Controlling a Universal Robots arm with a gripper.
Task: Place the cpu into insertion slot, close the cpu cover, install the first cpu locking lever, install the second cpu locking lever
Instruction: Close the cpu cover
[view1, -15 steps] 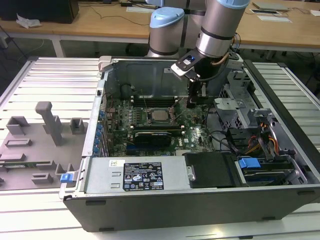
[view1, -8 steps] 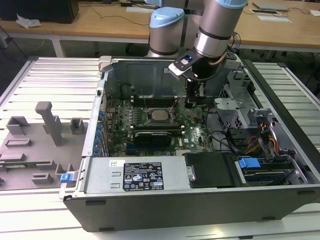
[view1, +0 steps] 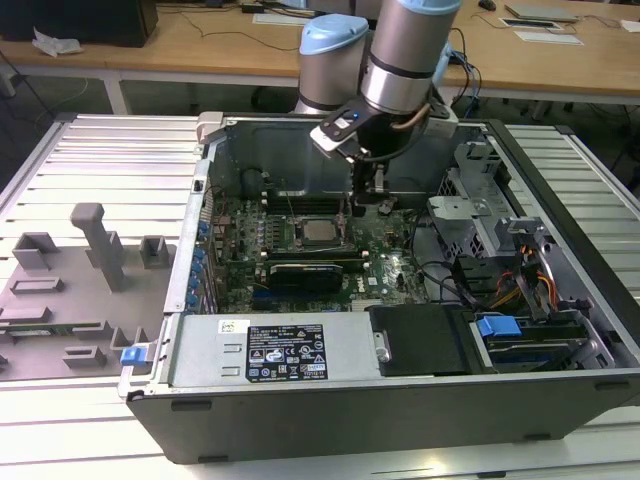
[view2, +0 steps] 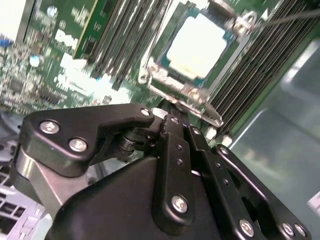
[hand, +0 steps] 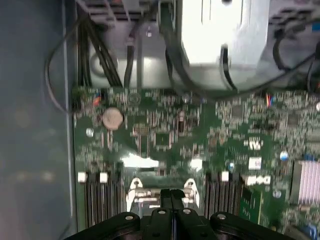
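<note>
Cpu (view1: 318, 232) placing looks done. The small square chip lies flat in the insertion slot (view1: 299, 224), on the green motherboard (view1: 390, 255). The board is inside the open computer case (view1: 300, 395), and the case sits on the ribbed metal worktop (view1: 110, 160).

In the second wrist view the chip's top is pale and shiny, with a thin blue-green edge showing around it. The cpu cover (view2: 172, 82) is a thin silver frame. It seems to lie down around the chip, so I think the cover step is done too, but I cannot be sure it is fully flat.

A thin metal rod (view2: 292, 16) sticks out past one corner of the slot. I take it for a locking lever that is not tucked in yet. So the lever steps look like the part that is left.

The gripper (view1: 368, 204) hangs low over the board, just beside the slot on the exterior view's right. In both wrist views its jaws look pressed together, with nothing seen between them. The tips are very near the silver edge of the cover, and I cannot tell if they touch it.
</note>
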